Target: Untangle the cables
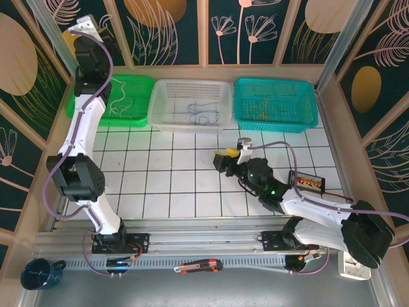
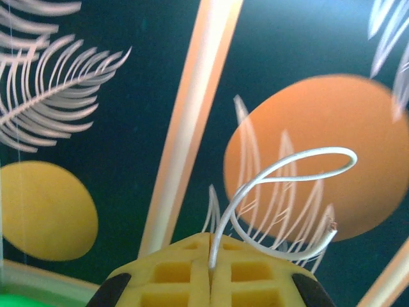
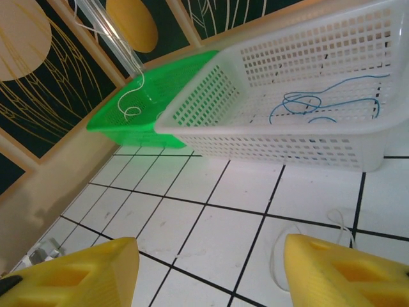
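Sorting by colour seems to be the plan here. Three baskets are lined up along the far edge: the green basket [image 1: 144,80] at 11 o'clock, the white basket [image 1: 192,82] at 12 and the teal basket [image 1: 275,82] at 1. Blue cables [image 3: 319,102] are seen in the white one, olive cables [image 1: 268,105] in the teal one and a white cord [image 3: 134,102] in the green one.

The left gripper [image 2: 209,272] is clamped tight on a held cable [image 2: 300,157], also white. It's pinched near one end, so the rest curls up free in a loop (nothing else is seen hanging off it, so it looks properly separated). It's raised high up by the green basket, presumably so it can be dropped in with its own colour.

The right gripper [image 3: 211,256] is kept low over the tiles [image 3: 192,211] near the table's middle, with the jaws apart and nothing between them. A thin white stray cable [image 3: 337,217] is lying on the tile at about 9 o'clock of it, just beside the right-hand finger. The spread jaws are probably meant for that one next.
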Controlling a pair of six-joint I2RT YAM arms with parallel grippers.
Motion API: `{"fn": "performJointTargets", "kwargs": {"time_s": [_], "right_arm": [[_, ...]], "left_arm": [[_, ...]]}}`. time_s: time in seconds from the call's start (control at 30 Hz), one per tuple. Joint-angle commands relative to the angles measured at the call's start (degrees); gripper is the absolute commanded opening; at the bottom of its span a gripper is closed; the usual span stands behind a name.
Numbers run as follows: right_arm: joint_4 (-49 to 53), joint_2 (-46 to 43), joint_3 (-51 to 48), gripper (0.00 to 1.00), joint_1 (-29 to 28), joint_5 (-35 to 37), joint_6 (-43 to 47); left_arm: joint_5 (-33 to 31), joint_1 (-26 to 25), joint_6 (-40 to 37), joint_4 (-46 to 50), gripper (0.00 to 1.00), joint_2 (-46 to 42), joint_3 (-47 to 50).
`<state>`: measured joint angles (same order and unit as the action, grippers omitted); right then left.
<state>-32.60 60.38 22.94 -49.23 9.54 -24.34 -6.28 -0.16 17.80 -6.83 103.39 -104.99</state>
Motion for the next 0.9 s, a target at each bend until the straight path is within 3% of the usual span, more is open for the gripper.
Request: {"fn": "performJointTargets", "kwargs": {"time_s": [0.0,0.23,0.27,0.3,0.37,0.43,0.53,0.7,0.87], "right_arm": [[3.6,-2.4,-0.8,0.62,0.2,1.8,0.7],[8.4,-4.6,-0.5,0.62,0.8,2.6,0.3],[8.9,-4.5,-0.4,0.62,0.9,2.5,0.2],[9.3,-4.5,-0.3,0.62,1.1,2.5,0.1],[9.7,-4.2,0.1,0.62,1.6,1.8,0.1],[9.8,-3.7,0.4,0.62,2.2,1.1,0.0],[9.8,-2.5,1.0,0.62,2.9,0.1,0.0],[9.8,0.3,2.2,0.62,4.2,-1.2,-0.7],[10.9,5.1,4.2,0.61,6.6,-4.1,-1.6]], "left_arm": [[0.7,1.8,-0.4,-0.6,0.00,3.3,-0.1],[1.2,6.2,5.5,-6.7,0.00,3.4,14.8],[1.8,7.1,6.9,-7.8,0.04,3.1,17.1],[2.2,7.5,7.8,-8.8,0.13,2.7,18.8],[2.9,8.3,9.2,-9.5,0.49,2.0,21.1],[3.4,8.5,9.8,-8.5,0.75,1.6,20.9],[5.1,8.5,10.5,-6.5,0.96,0.9,18.7],[9.8,8.5,12.4,-2.0,0.99,0.4,14.6],[17.7,8.4,17.0,-0.9,0.99,-2.4,16.6]]}}
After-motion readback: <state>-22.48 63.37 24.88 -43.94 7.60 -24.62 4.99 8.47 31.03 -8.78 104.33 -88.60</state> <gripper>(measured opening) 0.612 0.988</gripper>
